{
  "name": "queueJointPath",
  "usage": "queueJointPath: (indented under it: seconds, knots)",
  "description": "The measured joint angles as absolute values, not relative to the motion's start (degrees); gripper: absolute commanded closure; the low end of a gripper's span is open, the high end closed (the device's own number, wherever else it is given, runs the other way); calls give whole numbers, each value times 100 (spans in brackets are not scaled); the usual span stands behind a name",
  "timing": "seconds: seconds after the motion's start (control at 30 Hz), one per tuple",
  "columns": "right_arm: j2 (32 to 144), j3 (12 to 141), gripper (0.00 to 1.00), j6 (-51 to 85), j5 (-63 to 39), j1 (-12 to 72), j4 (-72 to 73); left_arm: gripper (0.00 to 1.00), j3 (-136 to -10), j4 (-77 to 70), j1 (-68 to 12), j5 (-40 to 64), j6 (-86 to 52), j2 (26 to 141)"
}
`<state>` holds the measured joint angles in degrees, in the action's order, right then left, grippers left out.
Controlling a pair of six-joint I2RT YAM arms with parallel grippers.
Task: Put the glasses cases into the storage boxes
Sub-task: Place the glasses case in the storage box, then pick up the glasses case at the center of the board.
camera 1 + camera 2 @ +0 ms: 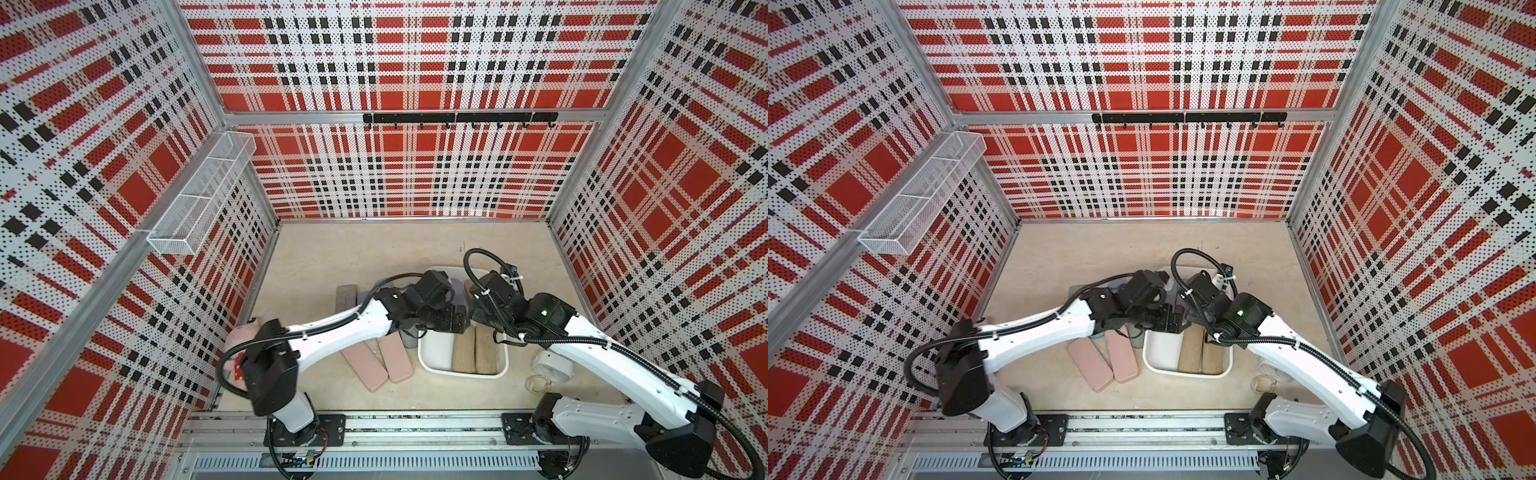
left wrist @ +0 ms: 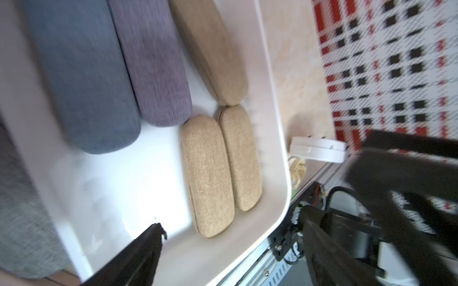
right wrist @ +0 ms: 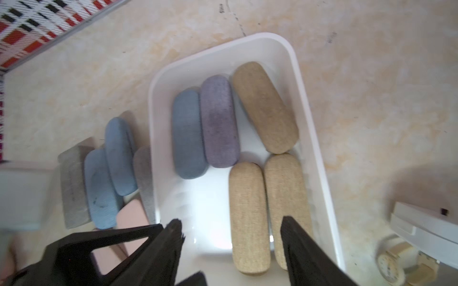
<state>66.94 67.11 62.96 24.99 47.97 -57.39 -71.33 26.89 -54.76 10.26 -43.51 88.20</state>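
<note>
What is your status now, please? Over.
Open and empty: left pincer, right pincer, both over tray. Five cases inside; pink cases outside on table. No obstacle seen.

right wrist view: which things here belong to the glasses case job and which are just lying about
Job: white tray; three tan cases, one blue case and one lavender case inside it; loose blue cases, grey cases and pink case beside it.

Lying about: white round device; small beige watch-like item.
</note>
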Motion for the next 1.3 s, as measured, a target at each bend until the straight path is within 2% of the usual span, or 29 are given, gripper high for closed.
queueJointPath:
  seconds: [0.17, 0.27, 0.43, 0.6, 0.77, 1.0, 1.3]
  knots:
    - [7244, 7192, 33, 5968, 2484, 5092, -5369, 5, -6344, 2307, -4845, 784, -4532, 7537]
    - [7765, 7540, 33, 5802, 2464, 5398, -5179, 1, -5811, 2115, -4141, 692, -4663, 6799]
    - [8643, 8077, 34, 5592, 2368, 5776, -4831, 2, -5103, 1984, -2838, 499, -4814, 5835]
    - [9443, 8665, 38, 5374, 2167, 5896, -4633, 2, -4571, 1933, -1754, 790, -4880, 5439]
    - [10291, 9395, 40, 5105, 2010, 5918, -4652, 7, -4147, 2034, -716, 1354, -4654, 5758]
    - [11402, 10433, 39, 4748, 1951, 5867, -4753, 8, -4171, 2585, -681, 961, -4036, 5994]
    - [12324, 11118, 37, 4462, 1789, 5627, -4866, 9, -4246, 2832, -716, 462, -3647, 5992]
